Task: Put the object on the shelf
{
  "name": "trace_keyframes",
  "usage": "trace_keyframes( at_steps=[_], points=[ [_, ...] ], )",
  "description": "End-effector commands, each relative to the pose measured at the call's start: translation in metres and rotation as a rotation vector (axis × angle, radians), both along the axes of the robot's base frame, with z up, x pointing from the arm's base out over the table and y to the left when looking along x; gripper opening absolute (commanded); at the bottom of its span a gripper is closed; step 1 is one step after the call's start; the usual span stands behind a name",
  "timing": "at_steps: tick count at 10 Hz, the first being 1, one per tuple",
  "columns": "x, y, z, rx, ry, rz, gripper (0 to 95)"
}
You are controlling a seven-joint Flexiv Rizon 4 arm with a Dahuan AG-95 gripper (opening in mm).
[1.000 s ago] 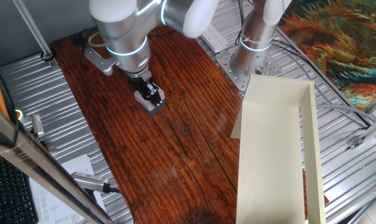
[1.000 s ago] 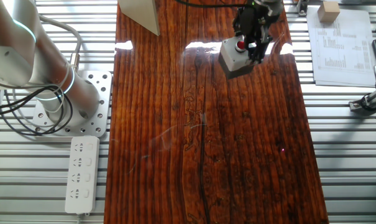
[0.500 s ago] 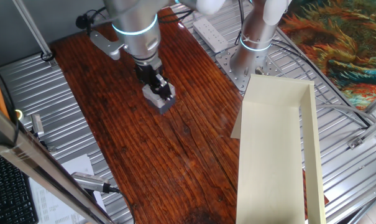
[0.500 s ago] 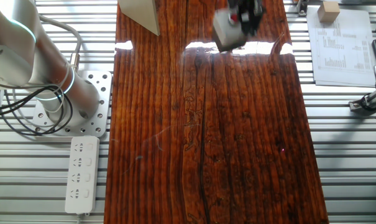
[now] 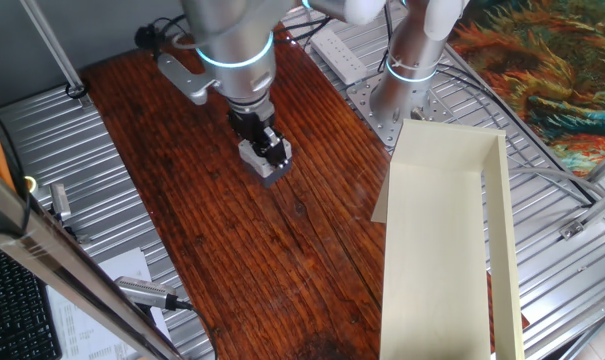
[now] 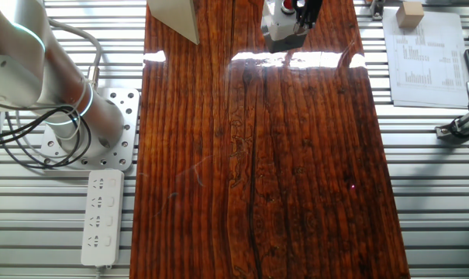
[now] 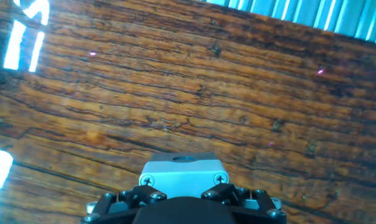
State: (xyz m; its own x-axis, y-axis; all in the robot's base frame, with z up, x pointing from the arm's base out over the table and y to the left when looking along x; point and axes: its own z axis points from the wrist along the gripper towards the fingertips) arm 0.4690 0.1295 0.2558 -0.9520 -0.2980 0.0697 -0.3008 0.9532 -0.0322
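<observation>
The object, a small light-grey box (image 5: 269,161) with a red button, hangs in my gripper (image 5: 262,148) above the dark wooden tabletop (image 5: 282,240). In the other fixed view the box (image 6: 278,25) is at the top edge with the gripper (image 6: 300,14) shut on it. In the hand view the box (image 7: 183,170) sits between the jaws of the gripper (image 7: 183,190). The cream shelf (image 5: 432,230) lies to the right with its raised side wall; only its corner (image 6: 174,17) shows in the other fixed view. The box is well apart from the shelf.
A second arm's base (image 5: 407,70) stands on the metal plate behind the shelf, also seen in the other fixed view (image 6: 63,101). A white power strip (image 6: 101,217) lies beside the table. A printed sheet (image 6: 424,58) and a small wooden block (image 6: 410,14) lie off the table.
The gripper has carried the box across the table toward the shelf side, rightward in one fixed view and up-left in the other. The shelf has not moved.
</observation>
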Motion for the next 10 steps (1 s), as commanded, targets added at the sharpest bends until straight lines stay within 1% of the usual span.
trace_keyframes(
  at_steps=[1, 2, 5, 6, 8, 9, 10],
  points=[
    [0.001, 0.0, 0.0, 0.056, 0.0, 0.079, 0.0],
    [0.001, 0.0, 0.0, 0.063, -0.007, 0.084, 0.0],
    [0.001, 0.0, 0.0, 0.067, -0.001, 0.112, 0.0],
    [0.001, 0.006, 0.006, 0.067, 0.001, 0.118, 0.0],
    [-0.001, 0.027, 0.022, 0.064, 0.004, 0.108, 0.0],
    [-0.002, 0.035, 0.026, 0.064, 0.004, 0.1, 0.0],
    [-0.006, 0.053, 0.032, 0.064, 0.002, 0.096, 0.0]
  ],
)
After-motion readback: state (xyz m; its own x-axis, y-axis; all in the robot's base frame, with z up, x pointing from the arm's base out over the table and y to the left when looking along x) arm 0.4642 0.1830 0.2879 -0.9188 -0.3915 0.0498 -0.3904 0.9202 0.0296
